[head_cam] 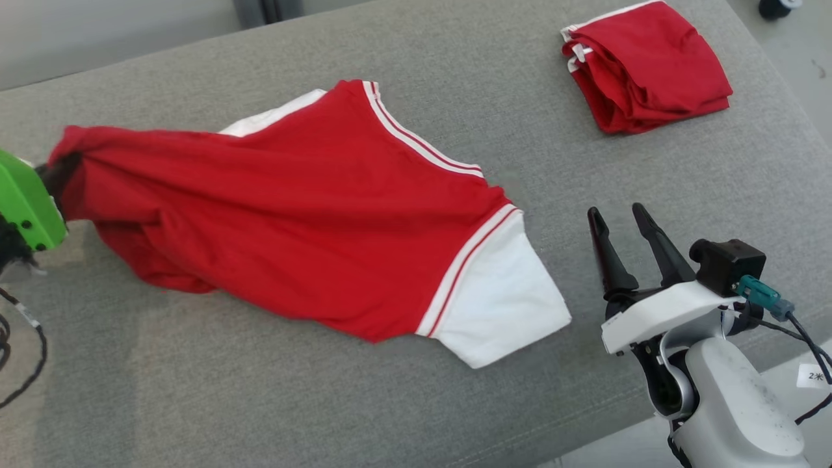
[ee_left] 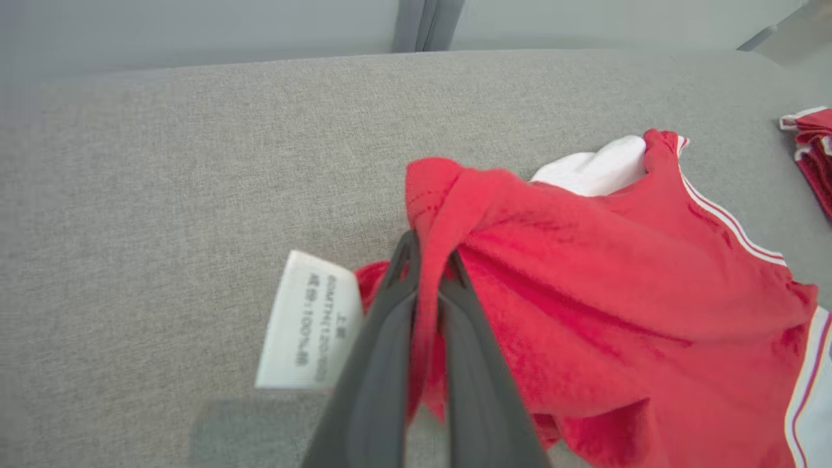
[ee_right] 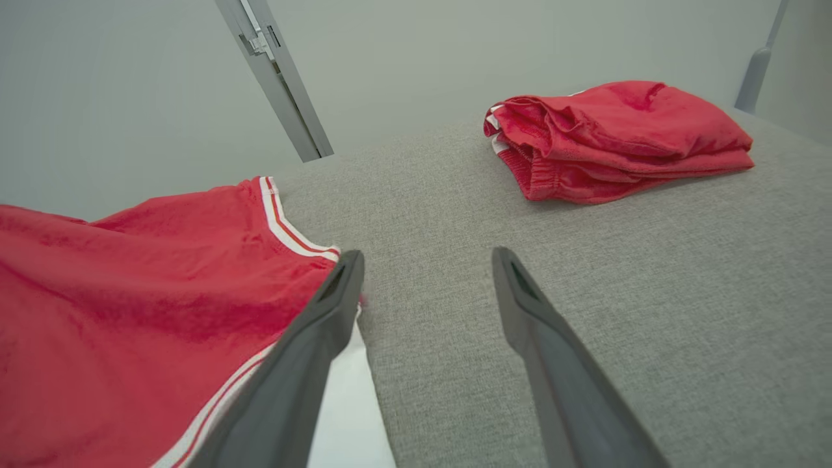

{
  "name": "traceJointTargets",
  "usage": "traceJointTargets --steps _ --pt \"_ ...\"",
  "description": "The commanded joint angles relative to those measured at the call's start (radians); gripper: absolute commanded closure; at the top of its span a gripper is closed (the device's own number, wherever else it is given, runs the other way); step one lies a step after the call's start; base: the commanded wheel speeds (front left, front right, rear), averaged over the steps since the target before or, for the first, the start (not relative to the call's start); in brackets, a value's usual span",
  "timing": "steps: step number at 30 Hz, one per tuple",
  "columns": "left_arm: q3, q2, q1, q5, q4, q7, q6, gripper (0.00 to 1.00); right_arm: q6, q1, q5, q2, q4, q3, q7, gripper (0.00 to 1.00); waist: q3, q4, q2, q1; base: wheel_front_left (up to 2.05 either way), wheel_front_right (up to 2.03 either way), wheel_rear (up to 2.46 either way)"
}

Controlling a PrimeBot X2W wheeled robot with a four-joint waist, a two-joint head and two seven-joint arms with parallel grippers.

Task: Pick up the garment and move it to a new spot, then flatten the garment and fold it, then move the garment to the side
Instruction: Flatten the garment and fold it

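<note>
The garment (head_cam: 312,214), a red shirt with white sleeves and white-striped trim, lies spread across the grey cushioned surface (head_cam: 455,78). My left gripper (ee_left: 426,260) is shut on a bunched fold of its red cloth (ee_left: 585,273) at the garment's left end; a white care label (ee_left: 312,322) hangs beside the fingers. In the head view that gripper's green body (head_cam: 26,201) sits at the far left edge. My right gripper (head_cam: 621,218) stands open just right of the white sleeve (head_cam: 500,305), nothing between its fingers (ee_right: 325,325), above bare fabric.
A second red garment (head_cam: 643,65), folded into a stack, lies at the far right back of the surface (ee_right: 617,136). The surface's front edge runs near my right arm. Black cables hang at the lower left.
</note>
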Motion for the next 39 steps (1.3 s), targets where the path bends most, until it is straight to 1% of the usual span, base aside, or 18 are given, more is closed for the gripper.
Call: traceJointTargets --steps 1,2,3,6,10,12,15,20,22,24,26,27,31,34,36,39 --pt "0.004 0.005 -0.03 0.028 0.034 -0.043 0.006 1.0 -0.001 -0.017 0.003 0.004 -0.002 -0.001 -0.009 0.0 0.051 -0.045 0.0 0.0 0.0 0.0 0.0" --pt "0.001 -0.002 -0.035 0.043 0.057 -0.061 0.006 0.64 -0.001 -0.019 0.003 0.006 0.0 0.001 -0.011 0.0 0.056 -0.049 0.0 0.0 0.0 0.0 0.0" --pt "-0.004 -0.012 -0.041 0.055 0.087 -0.077 0.005 0.0 -0.001 -0.022 0.003 0.007 0.003 0.002 -0.013 0.0 0.059 -0.052 0.0 0.0 0.0 0.0 0.0" --pt "-0.022 -0.029 -0.064 0.083 0.149 -0.11 -0.008 0.0 -0.001 -0.024 0.003 0.012 0.015 0.001 -0.019 0.0 0.05 -0.048 0.0 0.0 0.0 0.0 0.0" --pt "-0.055 -0.067 -0.079 0.112 0.186 -0.156 -0.037 0.0 -0.001 -0.009 0.003 0.004 0.037 0.001 -0.021 0.0 -0.004 -0.008 0.0 0.0 0.0 0.0 0.0" --pt "-0.076 -0.077 -0.086 0.129 0.177 -0.19 -0.046 0.0 -0.001 -0.001 -0.001 -0.003 0.042 0.005 -0.024 0.0 -0.039 0.019 0.0 0.0 0.0 0.0 0.0" --pt "-0.081 -0.085 -0.085 0.139 0.143 -0.269 -0.052 0.0 -0.001 0.012 -0.005 -0.011 0.039 0.009 -0.026 0.0 -0.093 0.06 0.0 0.0 0.0 0.0 0.0" --pt "-0.07 -0.083 -0.009 0.15 0.059 -0.408 -0.048 0.0 -0.001 0.036 -0.012 -0.02 0.029 0.004 -0.023 0.0 -0.164 0.13 0.0 0.0 0.0 0.0 0.0" --pt "-0.069 -0.081 0.029 0.17 0.012 -0.466 -0.026 0.0 -0.001 0.048 -0.019 -0.023 0.021 -0.001 -0.02 0.0 -0.183 0.162 0.0 0.0 0.0 0.0 0.0" --pt "-0.07 -0.075 0.078 0.193 -0.043 -0.527 0.01 0.0 -0.001 0.064 -0.025 -0.027 0.013 -0.006 -0.015 0.0 -0.201 0.19 0.0 0.0 0.0 0.0 0.0" --pt "-0.074 -0.073 0.134 0.227 -0.095 -0.588 0.057 0.0 -0.001 0.074 -0.031 -0.032 0.005 -0.019 -0.012 0.0 -0.217 0.218 0.0 0.0 0.0 0.0 0.0" --pt "-0.08 -0.068 0.172 0.255 -0.123 -0.623 0.09 0.0 -0.001 0.08 -0.036 -0.034 -0.001 -0.023 -0.011 0.0 -0.225 0.23 0.0 0.0 0.0 0.0 0.0" --pt "-0.069 -0.082 0.313 0.303 -0.224 -0.699 0.206 0.0 -0.001 0.1 -0.047 -0.028 -0.025 -0.038 -0.004 0.0 -0.24 0.266 0.0 0.0 0.0 0.0 0.0" --pt "-0.024 -0.117 0.431 0.329 -0.295 -0.718 0.281 0.0 -0.001 0.109 -0.052 -0.024 -0.042 -0.055 -0.008 0.0 -0.248 0.288 0.0 0.0 0.0 0.0 0.0" --pt "0.028 -0.15 0.497 0.373 -0.349 -0.718 0.318 0.0 -0.001 0.121 -0.056 -0.021 -0.051 -0.062 -0.011 0.0 -0.254 0.301 0.0 0.0 0.0 0.0 0.0" --pt "0.109 -0.213 0.613 0.431 -0.406 -0.718 0.348 0.0 -0.001 0.131 -0.06 -0.022 -0.061 -0.068 -0.013 0.0 -0.258 0.315 0.0 0.0 0.0 0.0 0.0"
